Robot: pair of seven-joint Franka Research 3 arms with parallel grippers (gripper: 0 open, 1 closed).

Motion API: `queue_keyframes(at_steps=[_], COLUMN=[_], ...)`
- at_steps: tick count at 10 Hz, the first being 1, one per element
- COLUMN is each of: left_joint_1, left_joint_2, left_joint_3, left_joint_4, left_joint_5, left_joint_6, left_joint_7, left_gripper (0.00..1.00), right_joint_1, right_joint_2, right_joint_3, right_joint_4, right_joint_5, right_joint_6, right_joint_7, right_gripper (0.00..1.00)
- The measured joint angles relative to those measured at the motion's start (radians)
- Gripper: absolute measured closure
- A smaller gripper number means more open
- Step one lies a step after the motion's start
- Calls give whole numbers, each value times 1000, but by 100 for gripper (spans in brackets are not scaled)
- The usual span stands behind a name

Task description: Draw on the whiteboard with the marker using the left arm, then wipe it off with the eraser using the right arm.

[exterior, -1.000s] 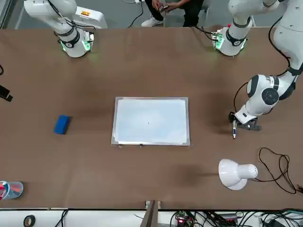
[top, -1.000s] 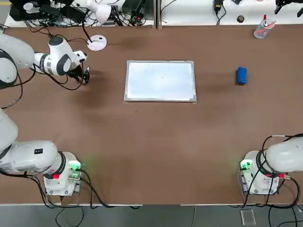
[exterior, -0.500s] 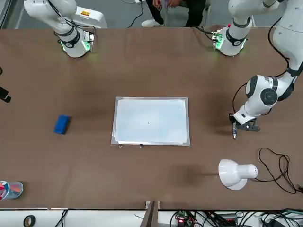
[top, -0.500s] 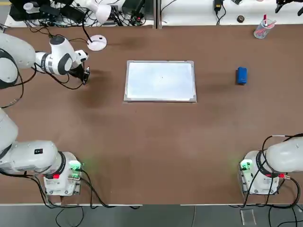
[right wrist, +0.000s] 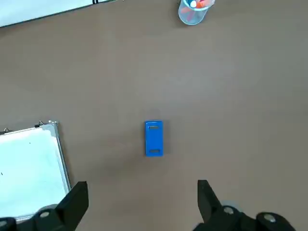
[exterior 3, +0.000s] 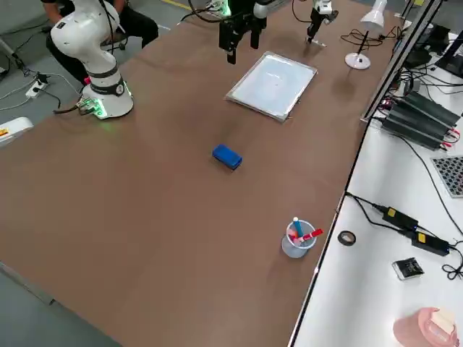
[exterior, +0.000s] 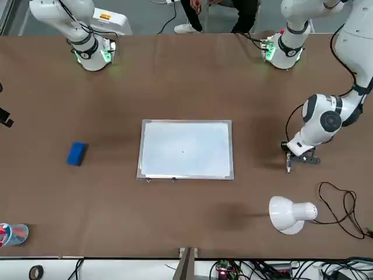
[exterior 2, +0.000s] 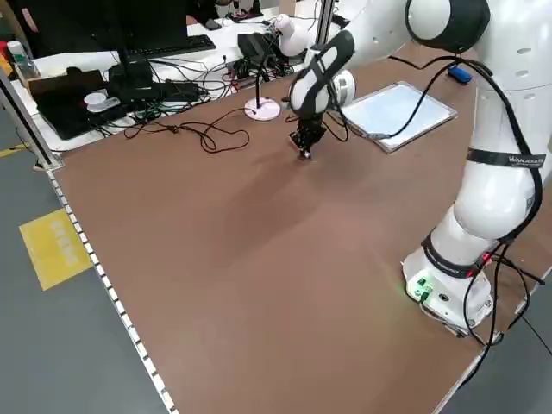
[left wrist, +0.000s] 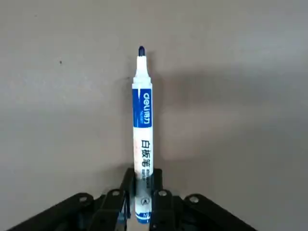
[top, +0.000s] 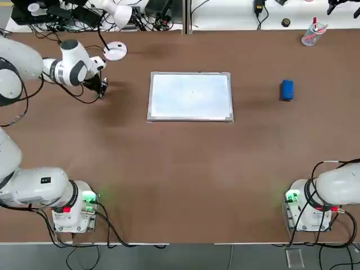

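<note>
The whiteboard [top: 191,95] [exterior: 185,149] lies flat in the middle of the table. Off the board's left side, my left gripper [top: 101,88] [exterior: 288,162] [left wrist: 142,204] is shut on the marker [left wrist: 142,130] [exterior: 288,165]. The white and blue pen juts out from the fingers, dark tip pointing out level over the brown tabletop. On the board's right side the blue eraser [top: 287,90] [exterior: 76,154] [right wrist: 154,138] lies alone. My right gripper [right wrist: 139,202] hangs open high above the eraser, nothing between its fingers.
A white desk lamp [top: 115,50] [exterior: 288,214] and its black cable sit at the far edge near the left gripper. A clear cup with red items [top: 310,35] [right wrist: 192,10] stands at the far right corner. A person [exterior: 215,11] sits behind the arms' bases.
The left gripper's fingers have shut on the marker, and the wrist has shifted slightly toward the far edge. The right arm, board and eraser have not moved.
</note>
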Motion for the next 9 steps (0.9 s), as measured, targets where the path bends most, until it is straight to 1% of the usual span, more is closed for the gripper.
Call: queue_keyframes(at_steps=[2, 4, 6, 9], left_joint_1=[-2, -15, -39, -116], left_joint_2=[-9, -17, -16, 22], left_joint_3=[-62, -122, -160, -176], left_joint_4=[126, 258, 340, 418], left_joint_5=[-94, -214, -328, -535], left_joint_6=[-199, -362, -438, -456], left_joint_7=[-61, -140, -243, -445], left_gripper=[82, 82, 82, 82], right_joint_1=[0, 0, 0, 1], right_joint_2=[0, 0, 0, 0], right_joint_3=[0, 1, 1, 3], right_joint_4=[-1, -6, -17, -27], right_joint_5=[0, 0, 0, 0], right_joint_6=[0, 0, 0, 2], right_joint_7=[0, 0, 0, 0], right_gripper=[0, 0, 0, 0])
